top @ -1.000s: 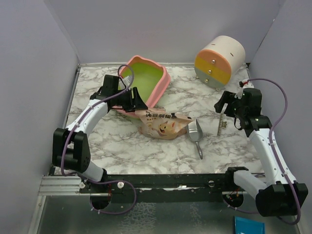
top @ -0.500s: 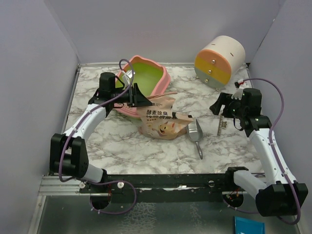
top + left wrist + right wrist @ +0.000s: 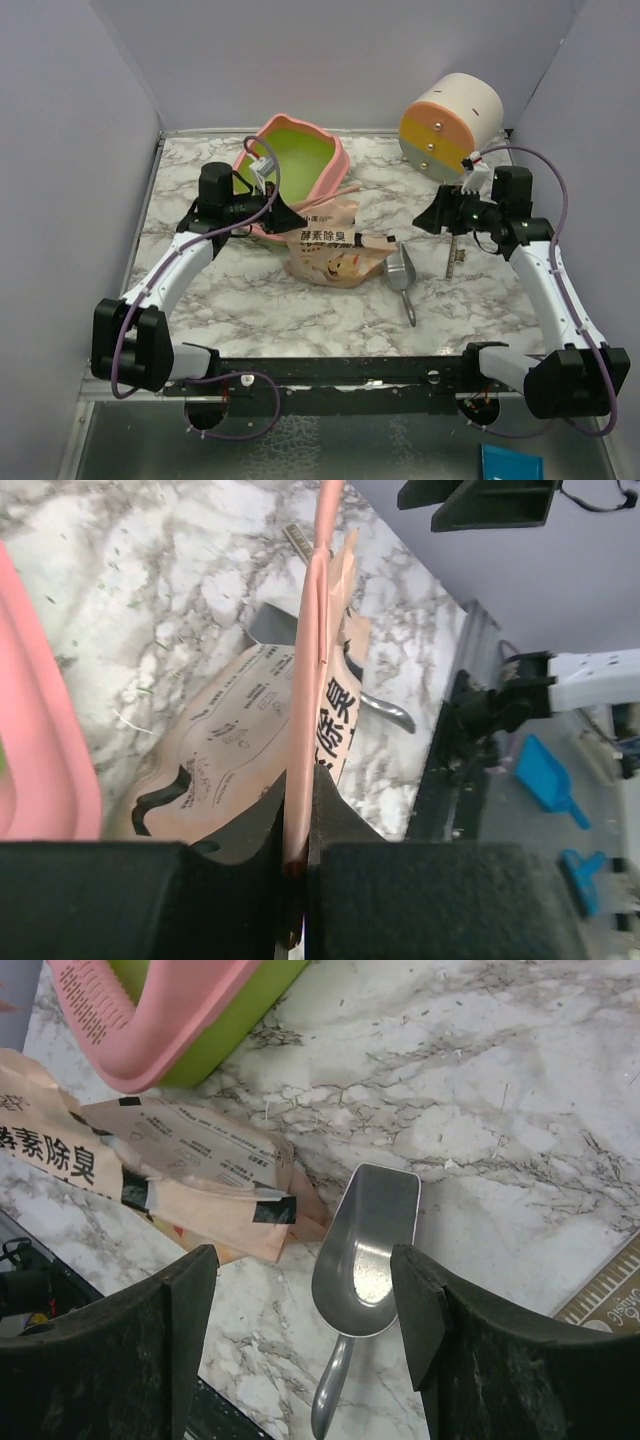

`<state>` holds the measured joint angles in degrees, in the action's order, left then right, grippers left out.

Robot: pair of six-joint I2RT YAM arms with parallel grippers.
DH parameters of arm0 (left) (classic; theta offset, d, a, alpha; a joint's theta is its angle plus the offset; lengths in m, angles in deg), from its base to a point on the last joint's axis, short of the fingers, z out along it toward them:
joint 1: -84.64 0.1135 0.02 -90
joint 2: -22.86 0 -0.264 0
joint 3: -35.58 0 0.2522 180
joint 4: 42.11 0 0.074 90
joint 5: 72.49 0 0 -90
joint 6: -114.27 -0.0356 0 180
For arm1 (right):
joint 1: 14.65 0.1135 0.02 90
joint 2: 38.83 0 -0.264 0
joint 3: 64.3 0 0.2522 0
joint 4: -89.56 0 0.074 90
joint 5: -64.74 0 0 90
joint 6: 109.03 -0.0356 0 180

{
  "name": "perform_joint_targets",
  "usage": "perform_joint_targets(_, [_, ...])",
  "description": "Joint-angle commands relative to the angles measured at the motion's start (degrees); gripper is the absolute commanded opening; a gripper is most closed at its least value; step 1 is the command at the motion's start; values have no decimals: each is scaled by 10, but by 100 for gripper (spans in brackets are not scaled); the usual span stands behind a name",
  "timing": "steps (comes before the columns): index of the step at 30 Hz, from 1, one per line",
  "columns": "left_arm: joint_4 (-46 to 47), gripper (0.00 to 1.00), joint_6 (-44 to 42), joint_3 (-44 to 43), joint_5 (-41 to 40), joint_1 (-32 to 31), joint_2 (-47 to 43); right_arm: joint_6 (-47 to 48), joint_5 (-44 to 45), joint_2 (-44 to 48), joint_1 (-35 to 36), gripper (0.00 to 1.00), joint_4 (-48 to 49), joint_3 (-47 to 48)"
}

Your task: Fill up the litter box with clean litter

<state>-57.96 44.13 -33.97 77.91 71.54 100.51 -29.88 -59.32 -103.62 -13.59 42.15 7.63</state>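
Left arm reaches in from the near left. The left gripper (image 3: 285, 213) is clamped tight on the thin top edge of the beige-orange printed pouch with a cartoon cat (image 3: 335, 255). In the left wrist view both black fingers (image 3: 230, 880) press flat on that sheet, with no gap showing. The pouch's lower part lies on the white-grey marble-pattern table (image 3: 250, 290) at centre. Its upper part is held up by the pinched edge.

The large pink plastic litter box with a lime-green interior (image 3: 338, 170) sits at far left-centre, just beyond the left gripper. Its near wall is touching or just beside the pouch's top; cannot tell which. It looks tilted. The right wrist view shows its slotted pink lip (image 3: 95, 1010) just beside the pouch.

The grey metal scoop (image 3: 401, 272) lies on the table just right of the pouch, bowl toward the far side, handle pointing near. A beige ruler (image 3: 454, 255) lies right of the scoop, apart from it.

The right gripper (image 3: 428, 217) hovers above the table, holding nothing. Its fingers (image 3: 190, 1310) are spread wide, and the scoop shows between them in the right wrist view.

The round cream, orange and yellow drawer cabinet (image 3: 450, 122) stands in the far right corner.
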Motion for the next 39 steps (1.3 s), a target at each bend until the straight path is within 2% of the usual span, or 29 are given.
perform_joint_targets(1, [204,0,7,91,-107,-10,-111,15,-17,-13,7,70,-26,7])
perform_joint_targets(3, [277,0,0,130,-153,-16,-151,14,-42,-24,12,69,-24,9])
perform_joint_targets(4, [285,0,-11,137,-169,-19,-162,14,-53,-31,15,68,-22,10])
perform_joint_targets(12, [293,0,-60,138,-191,-37,-166,32,-59,-69,90,67,8,13])
perform_joint_targets(18, [294,0,-100,135,-198,-46,-161,49,-47,-48,109,73,162,-60])
perform_joint_targets(22, [294,0,-110,121,-194,-50,-156,63,-41,-102,109,78,211,-58])
perform_joint_targets(24, [294,0,-113,115,-190,-50,-153,73,-62,-143,108,78,225,-46])
perform_joint_targets(29, [294,0,-118,109,-186,-52,-148,63,-165,-196,109,76,335,-58])
perform_joint_targets(32, [294,0,-119,105,-187,-52,-146,63,-191,-197,109,67,368,-74])
perform_joint_targets(33, [294,0,-119,103,-188,-52,-144,58,-198,-188,109,60,384,-83])
perform_joint_targets(36, [294,0,-127,96,-187,-52,-131,49,-209,-158,109,29,405,-103])
perform_joint_targets(39, [294,0,-129,79,-191,-53,-109,64,-212,-135,109,8,359,-102])
